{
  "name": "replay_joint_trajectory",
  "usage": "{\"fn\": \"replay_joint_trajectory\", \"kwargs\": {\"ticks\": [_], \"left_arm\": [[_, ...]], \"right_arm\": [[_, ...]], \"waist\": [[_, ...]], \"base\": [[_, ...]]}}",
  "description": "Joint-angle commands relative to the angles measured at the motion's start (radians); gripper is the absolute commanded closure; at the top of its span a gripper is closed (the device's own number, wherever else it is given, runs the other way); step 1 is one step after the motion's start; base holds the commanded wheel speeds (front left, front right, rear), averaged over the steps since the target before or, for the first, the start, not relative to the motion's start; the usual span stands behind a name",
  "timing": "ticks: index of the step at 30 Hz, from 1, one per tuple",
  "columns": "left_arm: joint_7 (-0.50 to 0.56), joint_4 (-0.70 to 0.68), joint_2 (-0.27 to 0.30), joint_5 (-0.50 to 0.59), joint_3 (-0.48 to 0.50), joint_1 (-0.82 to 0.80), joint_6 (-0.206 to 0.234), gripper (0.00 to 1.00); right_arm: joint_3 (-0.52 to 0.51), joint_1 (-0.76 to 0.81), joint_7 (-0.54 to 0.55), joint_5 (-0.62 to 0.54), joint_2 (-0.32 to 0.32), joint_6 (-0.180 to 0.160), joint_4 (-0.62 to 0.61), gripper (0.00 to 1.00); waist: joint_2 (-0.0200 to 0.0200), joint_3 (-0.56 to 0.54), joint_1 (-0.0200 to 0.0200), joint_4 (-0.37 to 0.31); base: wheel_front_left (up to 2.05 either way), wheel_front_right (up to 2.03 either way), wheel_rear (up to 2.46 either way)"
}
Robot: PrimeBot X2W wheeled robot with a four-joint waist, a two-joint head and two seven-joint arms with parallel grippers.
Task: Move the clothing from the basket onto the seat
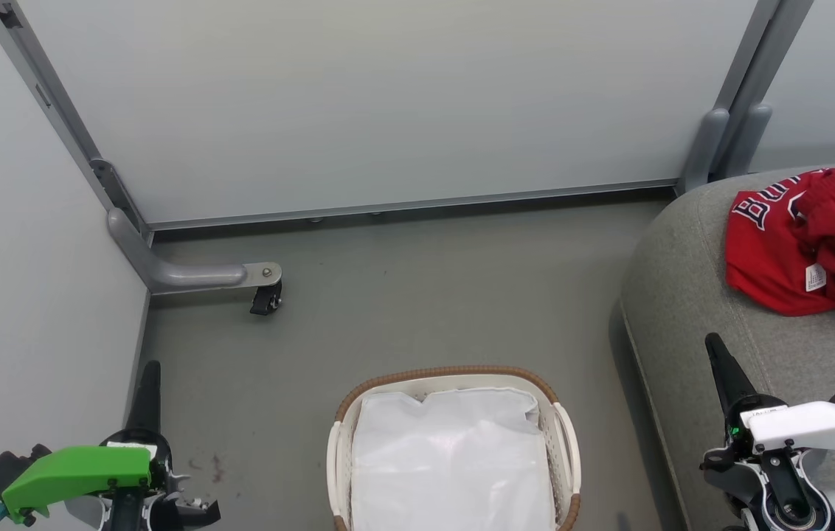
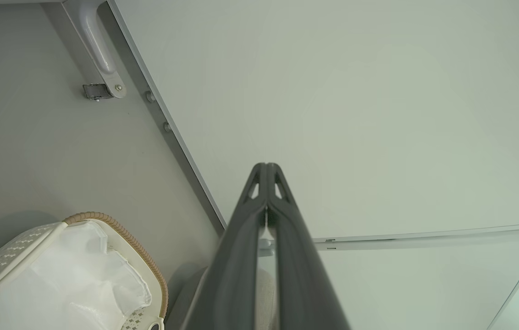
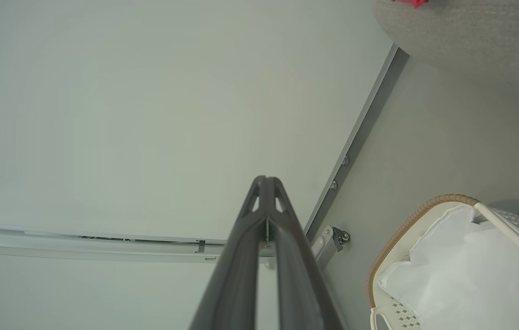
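Note:
The clothing (image 1: 808, 243), red jerseys with white trim and lettering, lies crumpled on the grey seat (image 1: 690, 295) at the right; a red scrap of it (image 3: 408, 2) shows at the top of the right wrist view. The basket (image 1: 563, 431) stands on the floor at the bottom centre, holding just its white cloth liner (image 1: 451, 461). The basket (image 2: 117, 229) and the basket (image 3: 417, 215) also appear in both wrist views. My left gripper (image 1: 152, 366) is shut and empty left of the basket. My right gripper (image 1: 712, 341) is shut and empty over the seat's front edge.
White partition panels (image 1: 388, 103) close the back and left. A grey panel foot with a black caster (image 1: 266, 299) juts onto the floor at the left. More grey posts (image 1: 727, 147) stand at the back right corner. Grey floor (image 1: 425, 295) lies between basket and wall.

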Motion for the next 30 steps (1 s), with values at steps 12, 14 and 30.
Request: {"fn": "replay_joint_trajectory", "kwargs": {"ticks": [12,14,30], "left_arm": [[0.03,-0.015,0.006,-0.098,0.017,-0.024,-0.003,1.0],[0.034,-0.016,0.006,-0.112,0.019,-0.026,-0.003,1.0],[0.062,-0.024,0.006,-0.208,0.033,-0.033,-0.004,1.0]], "right_arm": [[-0.015,0.008,0.031,0.1,-0.007,0.0,-0.017,1.0],[-0.016,0.008,0.034,0.115,-0.007,0.0,-0.019,1.0],[-0.028,0.012,0.063,0.213,-0.008,0.0,-0.028,1.0]], "waist": [[0.0,-0.004,0.0,0.0],[0.0,-0.004,0.0,0.0],[0.0,-0.009,0.0,0.0]], "base": [[0.0,0.0,0.0],[0.0,0.0,0.0],[0.0,0.0,0.0]]}}
